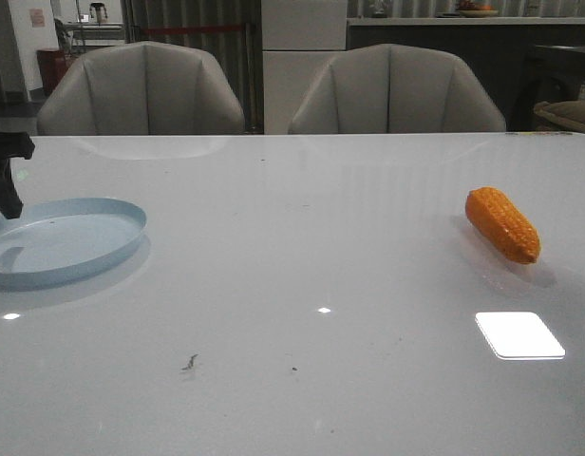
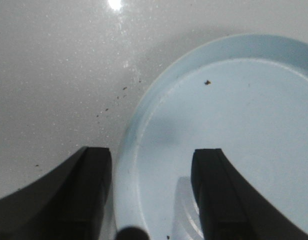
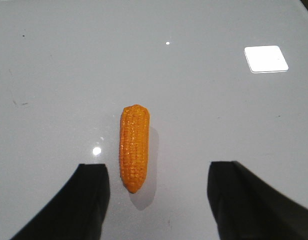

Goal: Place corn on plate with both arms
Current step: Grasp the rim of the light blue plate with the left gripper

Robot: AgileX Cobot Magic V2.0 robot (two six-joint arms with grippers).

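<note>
The corn (image 1: 502, 224) lies on its side on the pale worktop (image 1: 302, 285), at the right of the front view, pointing diagonally with one end toward the camera. It rests directly on the worktop surface, well apart from the plate (image 1: 55, 242), which sits at the far left of the same view.

The plate is upright, pale blue, with a low raised rim. A small dark speck lies on its inner surface in the left wrist view.

The left end effector (image 2: 151, 192) is spread. One finger (image 2: 91, 192) stands outside the plate rim over the worktop; the other is over the plate's inner surface, so the rim lies between them. Both are above the rim, not touching it. In the front view only a dark part of this arm shows at the plate's far left edge.

The right end effector (image 3: 156, 200) is spread and holds nothing. The corn (image 3: 134, 147) lies well beyond and below its two fingers, closer to one, with clear worktop on either side.

Two grey chairs (image 1: 141, 90) stand behind the worktop.
</note>
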